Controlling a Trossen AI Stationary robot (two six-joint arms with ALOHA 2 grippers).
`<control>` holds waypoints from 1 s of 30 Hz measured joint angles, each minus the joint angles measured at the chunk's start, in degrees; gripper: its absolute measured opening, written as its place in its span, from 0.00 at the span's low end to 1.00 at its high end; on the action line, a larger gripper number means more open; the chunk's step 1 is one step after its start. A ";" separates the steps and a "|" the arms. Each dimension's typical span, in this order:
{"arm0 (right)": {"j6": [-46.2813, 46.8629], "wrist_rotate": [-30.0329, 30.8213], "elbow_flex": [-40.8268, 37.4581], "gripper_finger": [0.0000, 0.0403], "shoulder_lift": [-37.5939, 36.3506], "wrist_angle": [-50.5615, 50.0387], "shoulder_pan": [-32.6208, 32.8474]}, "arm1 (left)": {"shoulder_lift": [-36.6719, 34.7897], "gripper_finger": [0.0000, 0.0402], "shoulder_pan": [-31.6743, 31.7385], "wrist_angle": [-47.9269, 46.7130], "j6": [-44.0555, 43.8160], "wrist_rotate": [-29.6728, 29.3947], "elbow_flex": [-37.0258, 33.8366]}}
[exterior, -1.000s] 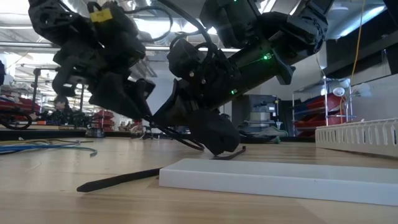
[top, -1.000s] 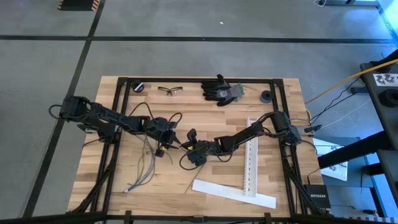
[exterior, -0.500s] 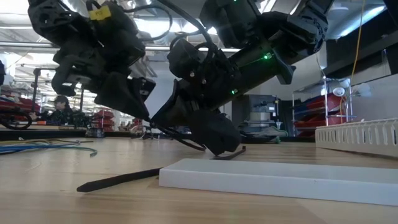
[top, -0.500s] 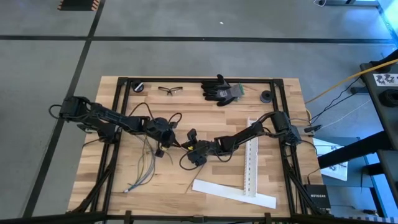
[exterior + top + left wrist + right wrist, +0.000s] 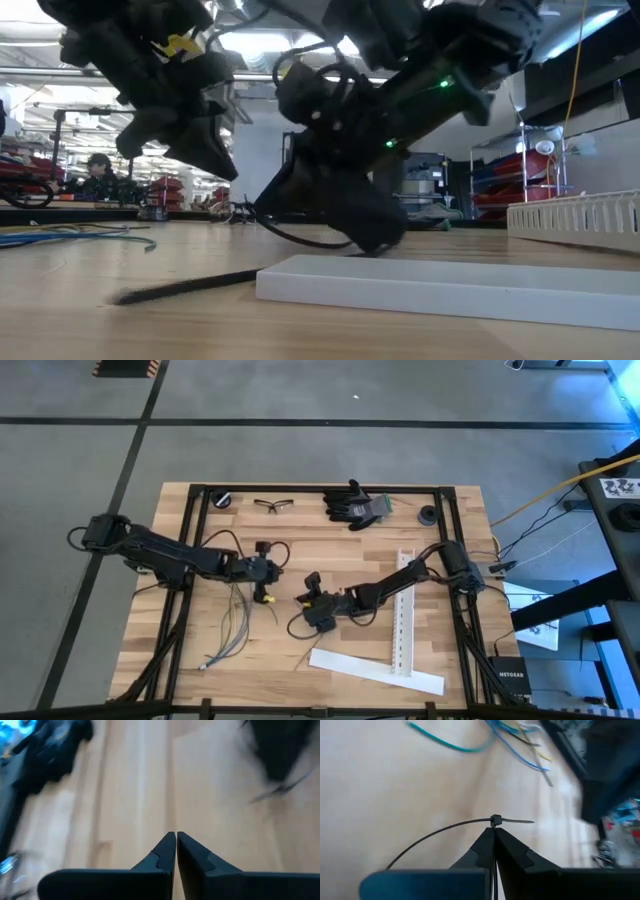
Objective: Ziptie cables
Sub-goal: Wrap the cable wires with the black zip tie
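Note:
A thin black ziptie (image 5: 440, 831) is bent into a loop, with its head at the tips of my right gripper (image 5: 494, 831), which is shut on it near the table's middle (image 5: 302, 602). My left gripper (image 5: 176, 836) (image 5: 267, 590) is shut on nothing and hangs above the wood, left of the right gripper. The cables (image 5: 234, 628), limp blue, grey and greenish wires, lie flat on the table near the left gripper. A second ziptie (image 5: 190, 287) lies flat by the left end of a white strip. My right gripper pinches the ziptie just at its small square head (image 5: 495, 820) between the two fingertips. The fingers slant down toward the table. The strap curves away from the head in a loop (image 5: 300, 238) that reaches the wood, and the short tail (image 5: 520, 822) sticks out on the head's other side.
A perforated white strip (image 5: 405, 610) and a flat white strip (image 5: 375, 670) lie to the right and near. Black gloves (image 5: 352, 505), safety glasses (image 5: 273, 505) and two small round black things sit along the far edge. A black frame (image 5: 190, 560) borders the table.
My left gripper has drawn back from the right gripper toward the table's far edge, risen, and tipped to point less steeply down. My right gripper has kept the ziptie loop and stayed nearly in place.

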 joint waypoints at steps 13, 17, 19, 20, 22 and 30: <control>1.62 1.38 1.14 0.00 -0.03 -1.54 0.56 | -0.05 0.09 1.49 6.66 -5.35 24.94 -0.16; 1.11 1.47 1.97 0.00 0.12 -1.84 0.41 | 4.90 0.21 0.90 8.06 -3.44 25.23 -0.34; 0.95 1.45 2.06 0.00 0.12 -1.84 0.43 | 6.99 0.26 0.78 10.33 -1.24 25.40 -0.36; 0.93 1.38 2.07 0.00 0.12 -1.90 0.46 | 7.60 0.29 0.81 11.25 0.01 25.39 -0.36; 0.95 0.95 2.10 0.00 0.12 -2.20 0.47 | 8.57 0.33 0.87 12.73 2.01 25.34 -0.36; 0.94 -0.03 2.13 0.00 0.12 -2.22 0.47 | 9.34 0.40 2.88 14.58 8.66 26.10 -0.32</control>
